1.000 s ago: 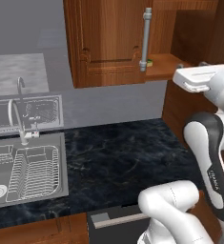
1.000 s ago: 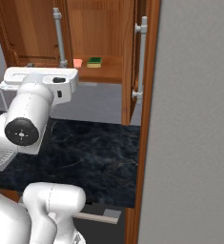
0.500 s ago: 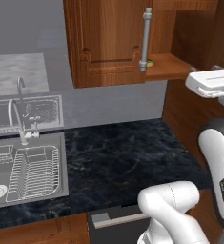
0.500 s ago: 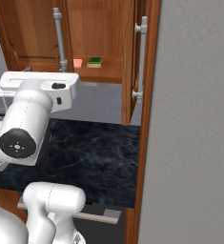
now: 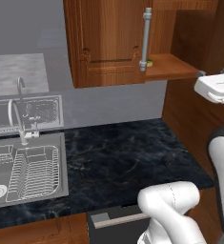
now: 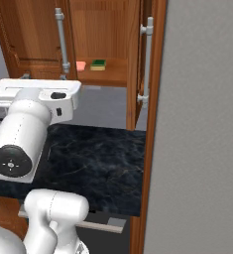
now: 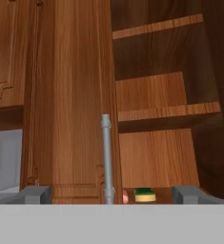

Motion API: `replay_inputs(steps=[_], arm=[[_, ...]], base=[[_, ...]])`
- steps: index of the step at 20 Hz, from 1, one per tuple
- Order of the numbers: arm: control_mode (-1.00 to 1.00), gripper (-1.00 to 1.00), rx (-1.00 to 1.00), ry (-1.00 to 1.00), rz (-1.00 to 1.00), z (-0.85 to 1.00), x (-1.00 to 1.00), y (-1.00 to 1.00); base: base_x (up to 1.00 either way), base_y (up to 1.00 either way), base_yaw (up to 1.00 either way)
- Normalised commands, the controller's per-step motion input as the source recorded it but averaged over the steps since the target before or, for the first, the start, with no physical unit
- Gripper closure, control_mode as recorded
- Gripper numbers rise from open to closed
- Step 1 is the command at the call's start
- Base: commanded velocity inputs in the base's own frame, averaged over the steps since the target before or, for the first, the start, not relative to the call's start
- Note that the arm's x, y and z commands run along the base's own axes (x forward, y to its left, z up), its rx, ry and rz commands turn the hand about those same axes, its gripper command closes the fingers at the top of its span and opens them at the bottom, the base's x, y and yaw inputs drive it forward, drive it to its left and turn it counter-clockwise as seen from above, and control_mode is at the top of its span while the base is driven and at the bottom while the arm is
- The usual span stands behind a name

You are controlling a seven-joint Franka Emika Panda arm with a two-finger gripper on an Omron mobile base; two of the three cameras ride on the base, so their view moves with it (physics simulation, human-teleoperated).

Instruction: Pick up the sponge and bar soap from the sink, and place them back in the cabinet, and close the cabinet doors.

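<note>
With the sponge and bar soap already side by side on the cabinet shelf at upper centre, the gripper hangs released and empty — next it must push the right door shut.

1. The cabinet stands open, so there is room to reach in between its two doors.
2. The left door with its silver handle is closed right in front of the end effector.
3. The sponge and bar soap sit on the bottom shelf, with bare wood around them.
4. The dark desk below has lots of free space.
</note>
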Motion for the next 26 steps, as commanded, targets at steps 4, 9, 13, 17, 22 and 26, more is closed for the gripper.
replay_inputs(steps=[4,9,13,17,22,26], arm=[[-1.00,-1.00,0.00,0.00,-0.05,0.00,-0.18,0.00],[-1.00,-1.00,0.00,0.00,-0.05,0.00,-0.14,-0.01],[-1.00,-1.00,0.00,0.00,-0.03,0.00,-0.13,-0.04],[-1.00,-1.00,0.00,0.00,-0.01,0.00,-0.16,-0.14],[-1.00,-1.00,0.00,0.00,0.00,0.00,-0.14,-0.19],[-1.00,-1.00,0.00,0.00,0.00,0.00,-0.09,-0.17]], base=[[0.00,0.00,0.00],[0.00,0.00,0.00],[0.00,0.00,0.00],[0.00,0.00,0.00],[0.00,0.00,0.00],[0.00,0.00,0.00]])
